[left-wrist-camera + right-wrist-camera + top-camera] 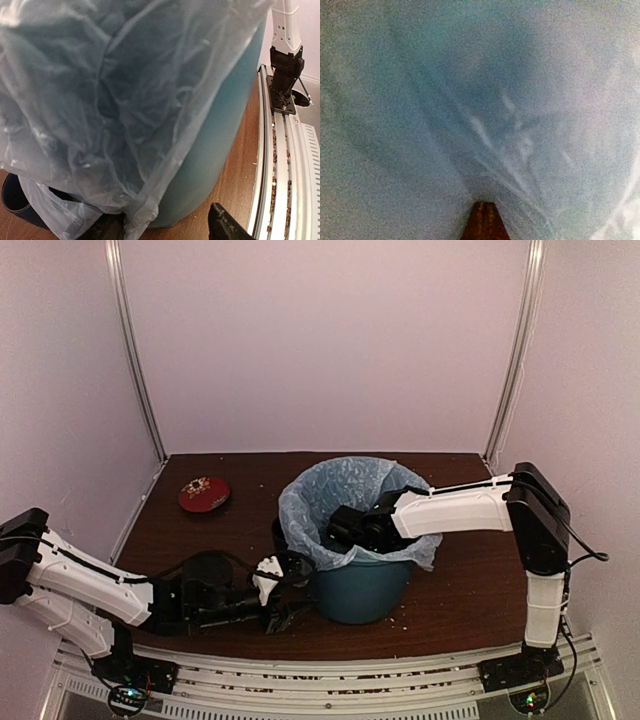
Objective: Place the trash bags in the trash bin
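Two grippers are located at the trash bin (362,590). The trash bag (340,490) is seated inside the bin, with its edge draped over the rim and down the outer wall. The left gripper (165,217) is positioned low at the bin's base, fingers apart, with the hanging bag edge just beside one finger. The right gripper (350,525) is located inside the bin mouth, surrounded by film; its finger spacing cannot be determined.

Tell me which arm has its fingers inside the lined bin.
The right arm: it reaches over the rim into the bag in the teal bin. The left arm's fingers sit outside, low at the bin's base.
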`<state>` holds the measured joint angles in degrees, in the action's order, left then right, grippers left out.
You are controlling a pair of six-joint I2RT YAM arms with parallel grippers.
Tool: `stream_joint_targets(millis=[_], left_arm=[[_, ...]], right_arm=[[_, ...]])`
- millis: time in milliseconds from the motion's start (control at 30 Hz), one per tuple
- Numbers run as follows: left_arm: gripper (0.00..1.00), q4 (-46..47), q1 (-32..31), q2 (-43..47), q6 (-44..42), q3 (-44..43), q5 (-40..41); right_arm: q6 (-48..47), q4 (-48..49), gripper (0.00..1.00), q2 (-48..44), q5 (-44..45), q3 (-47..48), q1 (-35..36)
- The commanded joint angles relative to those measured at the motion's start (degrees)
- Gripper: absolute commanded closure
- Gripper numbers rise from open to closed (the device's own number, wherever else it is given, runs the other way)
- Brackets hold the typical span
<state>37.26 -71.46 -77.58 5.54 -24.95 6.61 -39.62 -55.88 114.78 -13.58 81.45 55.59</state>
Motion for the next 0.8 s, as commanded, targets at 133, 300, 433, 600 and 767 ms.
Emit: stream_joint_targets(millis=[133,300,433,600,767], left_arm=[[0.40,3.32,-0.17,-0.04,-0.33,-1.38,-0.20],[0.41,2.65,-0.17,0.56,-0.72,-1.44,0.22],[0.41,1.18,-0.17,1.91,-0.93,-1.76,0.70],[0.40,-0.21,-0.17,4.98,-0.57,-0.98,1.97],[0.40,0.01,-0.17,5.45,-0.39,-0.48,2.49]], right_arm=[[2.01,4.13,1.00,-6.75,2.51,-2.78,0.43],[1.54,3.97,0.98,-16.22,-1.20,-0.31,-0.03],[0.85,1.66,0.90,-18.16,-2.75,1.99,-0.07],[0.51,0.23,0.86,-18.87,-1.02,2.93,-0.17],[2.13,2.96,0.82,-19.40,0.79,1.42,-0.25]])
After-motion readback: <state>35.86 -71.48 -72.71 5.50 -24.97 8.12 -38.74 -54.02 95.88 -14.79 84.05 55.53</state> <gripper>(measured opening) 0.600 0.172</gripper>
